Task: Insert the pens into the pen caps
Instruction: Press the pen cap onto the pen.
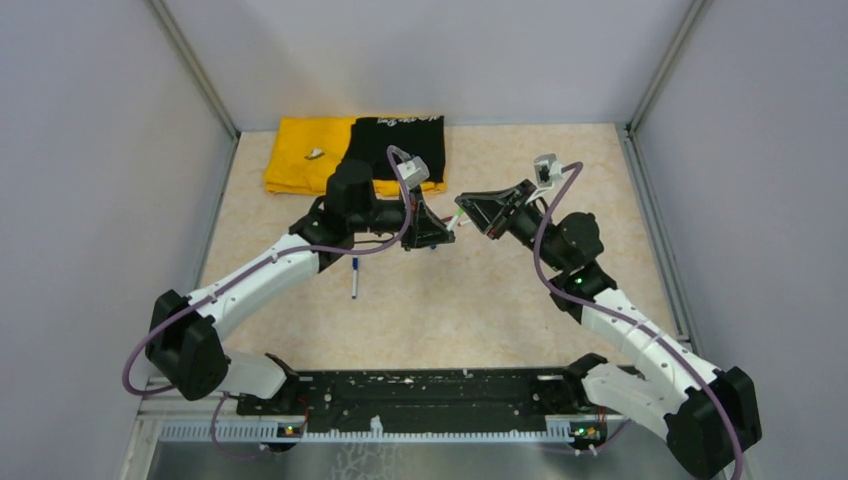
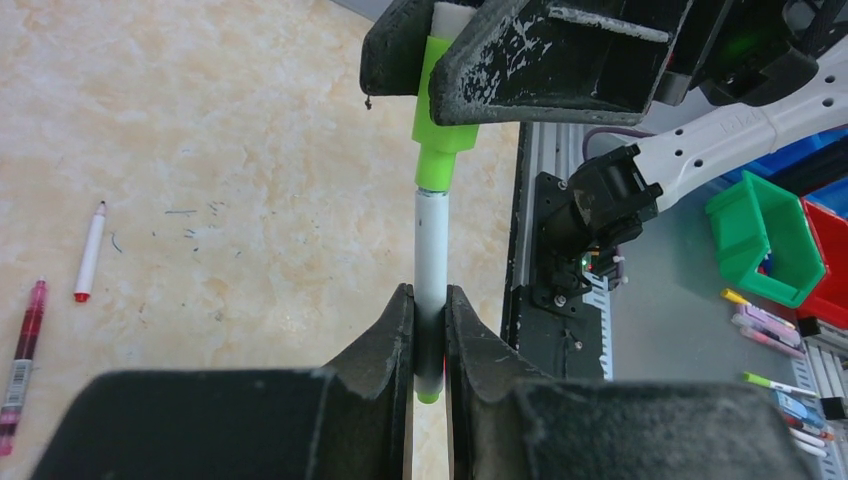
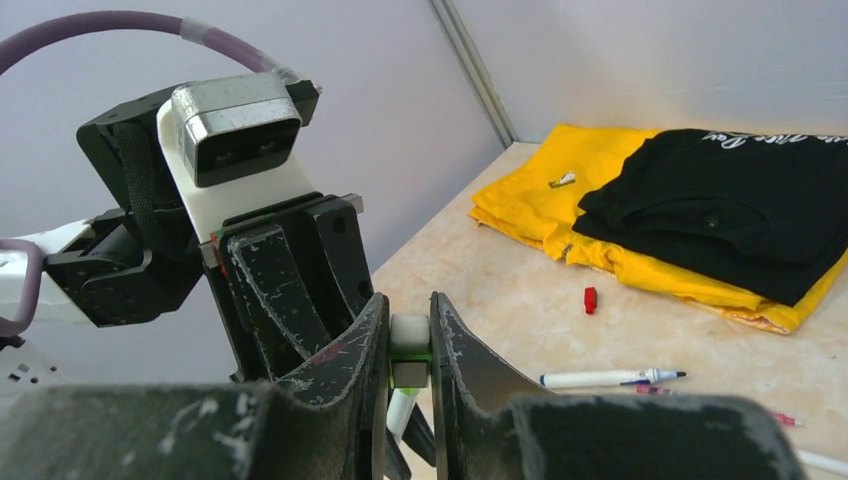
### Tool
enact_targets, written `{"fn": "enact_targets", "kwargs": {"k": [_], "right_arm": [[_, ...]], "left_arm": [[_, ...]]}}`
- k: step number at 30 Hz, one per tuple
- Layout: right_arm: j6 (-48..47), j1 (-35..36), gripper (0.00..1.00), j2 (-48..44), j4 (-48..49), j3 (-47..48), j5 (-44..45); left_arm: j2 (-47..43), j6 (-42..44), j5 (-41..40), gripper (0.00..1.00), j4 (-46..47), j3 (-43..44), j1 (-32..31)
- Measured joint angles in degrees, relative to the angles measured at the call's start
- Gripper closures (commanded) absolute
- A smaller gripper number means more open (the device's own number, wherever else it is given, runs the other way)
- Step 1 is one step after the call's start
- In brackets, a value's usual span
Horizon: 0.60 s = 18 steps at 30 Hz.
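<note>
Above the middle of the table my two grippers meet end to end. My left gripper is shut on a white pen with a green rear end. The pen's front end sits inside a green pen cap. My right gripper is shut on that cap. On the table lie a white pen with a red tip, a maroon pen, a white pen with a blue tip and a small red cap.
A yellow cloth and a black cloth lie folded at the back left of the table. Grey walls close in the back and both sides. Beyond the near rail stand a green bin, a red bin and several loose pens.
</note>
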Motion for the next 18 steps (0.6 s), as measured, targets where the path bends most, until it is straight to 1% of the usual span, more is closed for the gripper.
{"fn": "enact_targets", "kwargs": {"k": [11,18], "right_arm": [[4.46,4.35,1.0,-0.11,10.1,-7.96,7.15],[6.14,6.51,1.0,0.07,12.66,-10.47,9.75]], "left_arm": [[0.0,-0.02,1.22,1.0,-3.34,-1.27,-0.07],[-0.17,-0.04,1.53,1.0,-4.17,-2.6,-0.35]]}}
